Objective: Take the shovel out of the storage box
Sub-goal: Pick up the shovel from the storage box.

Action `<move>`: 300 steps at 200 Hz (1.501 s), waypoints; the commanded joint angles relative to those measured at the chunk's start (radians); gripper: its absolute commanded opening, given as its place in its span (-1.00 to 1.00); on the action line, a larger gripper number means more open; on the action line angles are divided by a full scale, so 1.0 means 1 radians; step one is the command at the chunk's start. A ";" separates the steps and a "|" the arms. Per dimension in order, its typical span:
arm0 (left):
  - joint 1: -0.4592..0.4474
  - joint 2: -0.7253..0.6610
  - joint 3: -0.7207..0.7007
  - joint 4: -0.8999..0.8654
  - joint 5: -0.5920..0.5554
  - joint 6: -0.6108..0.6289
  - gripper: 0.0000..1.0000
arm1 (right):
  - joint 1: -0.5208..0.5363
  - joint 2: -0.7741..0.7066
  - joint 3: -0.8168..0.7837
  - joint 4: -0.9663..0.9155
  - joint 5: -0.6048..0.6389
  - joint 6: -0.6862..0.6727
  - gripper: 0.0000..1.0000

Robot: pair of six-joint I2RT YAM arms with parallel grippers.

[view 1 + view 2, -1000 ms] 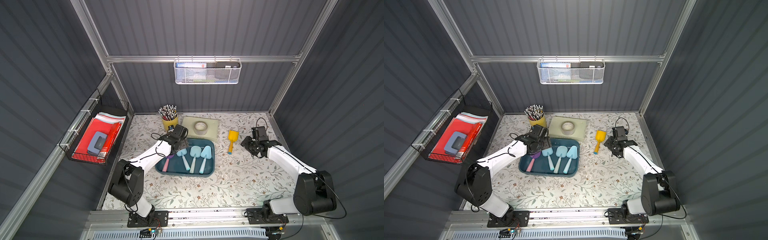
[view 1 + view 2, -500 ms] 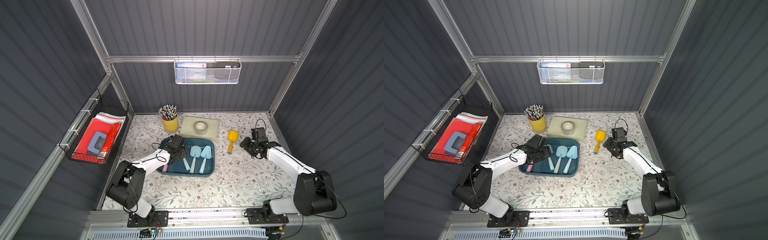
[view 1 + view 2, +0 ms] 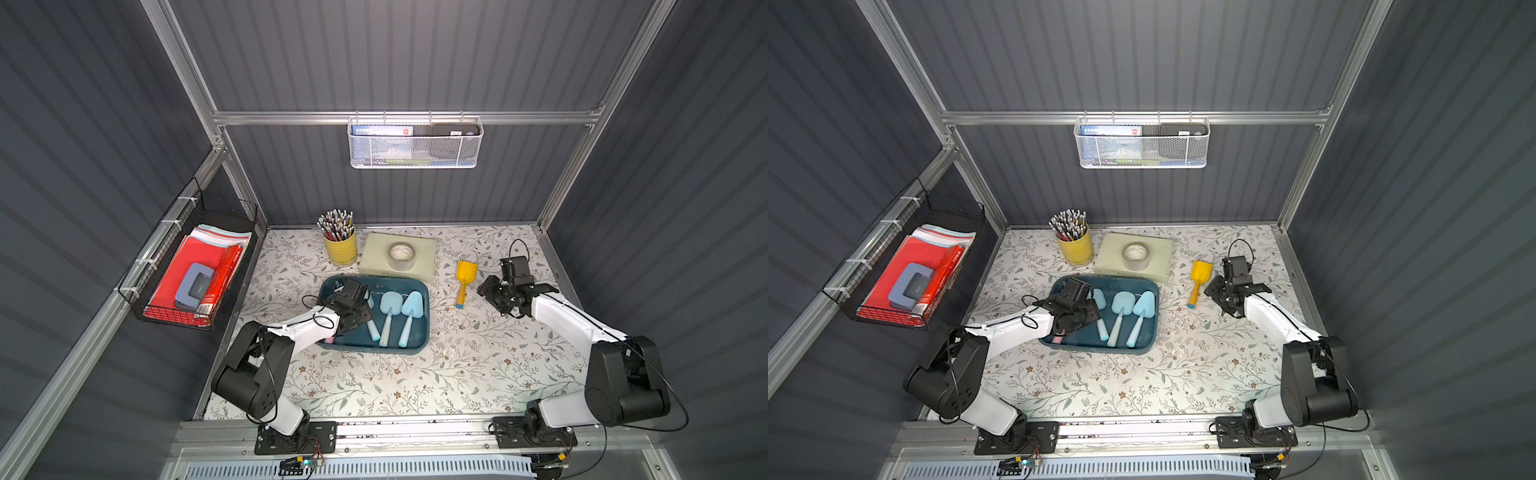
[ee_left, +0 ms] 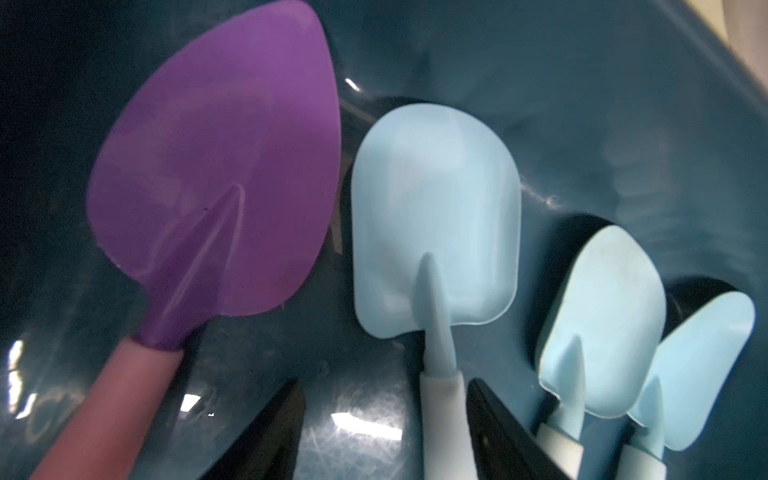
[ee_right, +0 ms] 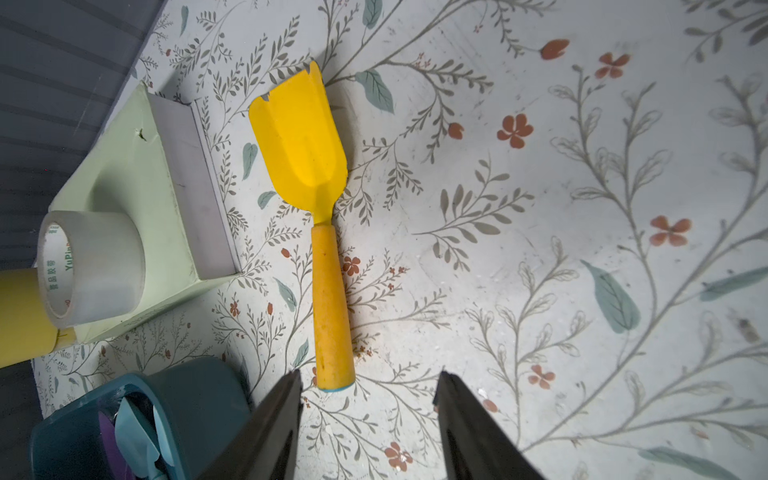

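The left gripper (image 4: 384, 390) is down inside the storage box (image 4: 582, 104) with its jaws spread either side of the white handle (image 4: 442, 415) of a light blue shovel (image 4: 436, 216). One black finger (image 4: 494, 428) sits close against the handle while a clear gap shows on the other side, so nothing is pinched. That shovel lies flat on the box floor with a purple shovel (image 4: 224, 166) just beside it on one side and two more light blue shovels (image 4: 606, 324) on the other. All four lie inside the box, blades toward the back wall. In both top views the teal box (image 3: 422, 332) sits on the floral table (image 3: 415, 382), left of centre. Behind it stand a yellow cup of pencils (image 3: 340, 249) and a pale green carton (image 3: 422, 249) with a roll of tape (image 3: 400, 254) on top. The right gripper (image 5: 370, 376) hangs over the bare table with its jaws apart and empty, near the handle end of a yellow shovel (image 5: 303, 137). That shovel lies on the table outside the box, between the box and the right arm (image 3: 561, 316).
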 commanded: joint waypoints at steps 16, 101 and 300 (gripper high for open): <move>0.000 0.010 -0.003 0.082 -0.003 0.026 0.28 | 0.004 0.006 -0.009 0.013 -0.016 -0.004 0.13; 0.006 0.059 -0.032 0.112 -0.017 0.036 0.25 | 0.004 0.025 -0.011 0.021 -0.030 0.001 0.13; 0.046 0.127 -0.044 0.297 0.007 0.142 -0.55 | 0.005 0.044 -0.020 0.044 -0.071 0.025 0.12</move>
